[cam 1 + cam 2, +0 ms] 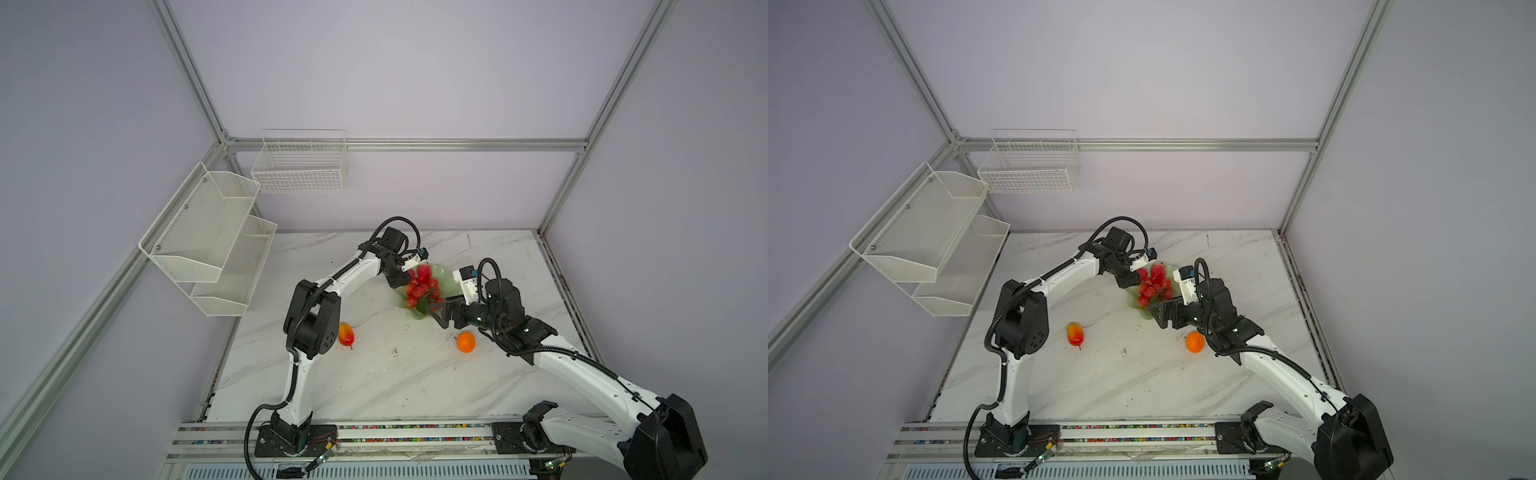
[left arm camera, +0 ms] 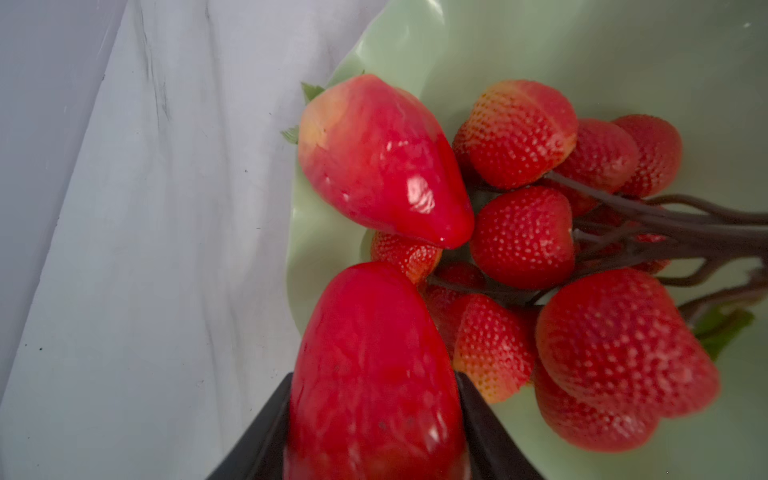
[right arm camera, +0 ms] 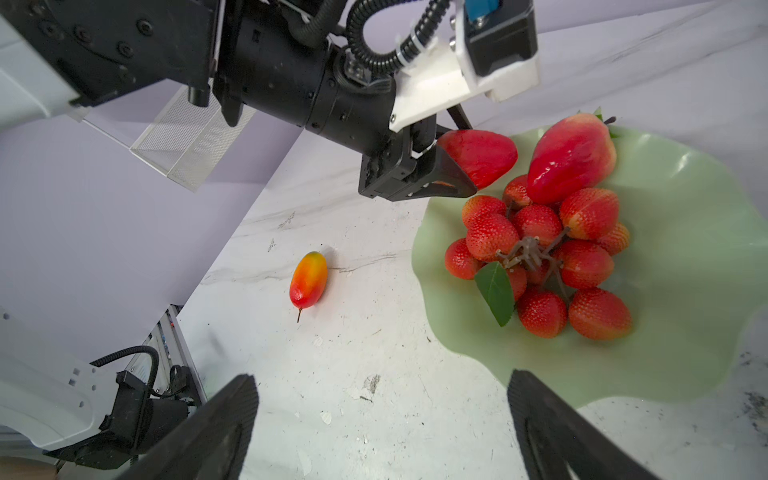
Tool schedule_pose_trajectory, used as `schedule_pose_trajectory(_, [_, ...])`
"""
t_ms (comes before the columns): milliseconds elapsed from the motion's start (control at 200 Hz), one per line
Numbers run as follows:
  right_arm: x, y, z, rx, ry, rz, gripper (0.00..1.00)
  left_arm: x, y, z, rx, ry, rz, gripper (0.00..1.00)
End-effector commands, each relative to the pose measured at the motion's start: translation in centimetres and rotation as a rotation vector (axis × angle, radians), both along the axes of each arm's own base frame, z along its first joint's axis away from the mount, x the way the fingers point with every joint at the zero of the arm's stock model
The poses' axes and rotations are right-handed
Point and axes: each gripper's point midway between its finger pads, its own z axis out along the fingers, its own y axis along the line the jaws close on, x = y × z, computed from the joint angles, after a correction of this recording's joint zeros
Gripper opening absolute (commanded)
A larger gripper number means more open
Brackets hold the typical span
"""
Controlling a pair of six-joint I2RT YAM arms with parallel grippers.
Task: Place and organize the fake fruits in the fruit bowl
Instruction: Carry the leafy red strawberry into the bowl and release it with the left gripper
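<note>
Over at the fruit bowl [image 3: 685,232], the berry cluster [image 3: 536,257] and one strawberry [image 3: 571,160] are already laid inside, a second strawberry [image 3: 478,156] is gripped by the left fingers [image 3: 446,176] at its rim, the right fingers [image 3: 216,428] are spread wide and empty, and the oblong fruit [image 3: 308,279] plus orange [image 1: 466,341] are left on the worktop [image 3: 374,332].

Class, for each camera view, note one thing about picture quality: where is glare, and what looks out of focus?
Left wrist view: white glare patches on the loose strawberry; the held strawberry, nearest the lens, looks soft. Right wrist view: glare streaks the fruit bowl at its rim, while the red fruit cluster is sharp. Both top views: even light, only a faint shadow beside the orange.
</note>
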Motion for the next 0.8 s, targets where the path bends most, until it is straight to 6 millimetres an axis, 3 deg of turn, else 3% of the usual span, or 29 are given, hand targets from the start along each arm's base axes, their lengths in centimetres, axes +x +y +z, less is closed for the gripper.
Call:
schedule_pose_trajectory(0, [0.5,-0.1,0.4,-0.003,-0.021,-0.009,0.97,2.3,-1.4,6.0,-0.080,-0.140,-0.017,0.41])
schedule_pose_trajectory(350, [0.5,-0.1,0.3,-0.003,-0.017,-0.008,0.97,1.3,-2.7,4.1,-0.101,-0.090,-0.077,0.46])
schedule_pose_trajectory(490, [0.3,-0.2,0.4,0.000,-0.019,-0.009,0.97,0.8,-2.6,3.3,-0.077,-0.081,-0.076,0.54])
schedule_pose_trajectory(620, [0.2,-0.3,0.6,0.004,-0.018,-0.011,0.97,0.5,-2.4,3.3,-0.066,-0.082,-0.073,0.62])
schedule_pose_trajectory(795, [0.1,-0.5,0.9,0.010,-0.024,-0.018,0.97,0.2,-2.6,4.5,-0.090,-0.091,-0.074,0.65])
